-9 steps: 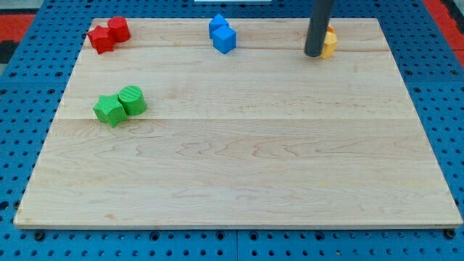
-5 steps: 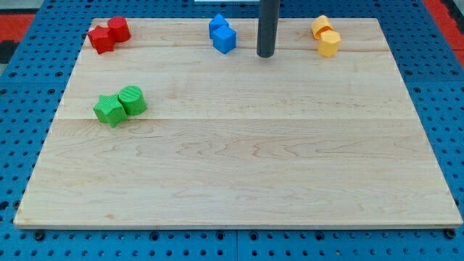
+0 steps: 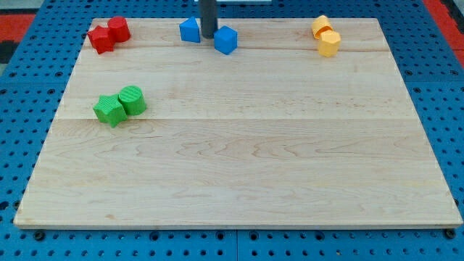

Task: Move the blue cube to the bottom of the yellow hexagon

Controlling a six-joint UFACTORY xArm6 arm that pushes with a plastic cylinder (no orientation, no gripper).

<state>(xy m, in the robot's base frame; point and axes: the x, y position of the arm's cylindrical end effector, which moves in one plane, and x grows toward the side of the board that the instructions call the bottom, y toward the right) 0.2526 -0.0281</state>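
Two red blocks (image 3: 108, 34) sit top left, two green blocks (image 3: 120, 104) below. My tip (image 3: 209, 36) stands between a blue block (image 3: 190, 30) and the blue cube (image 3: 225, 40); no claw here. Yellow hexagon (image 3: 330, 43) far right. No writing.

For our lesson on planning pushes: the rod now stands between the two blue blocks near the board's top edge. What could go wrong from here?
1. My tip sits left of the blue cube; an off-centre push right could spin it away.
2. The cube might strike the yellow hexagon or the other yellow block.
3. The wooden board has its top edge close, so the cube might slide off.
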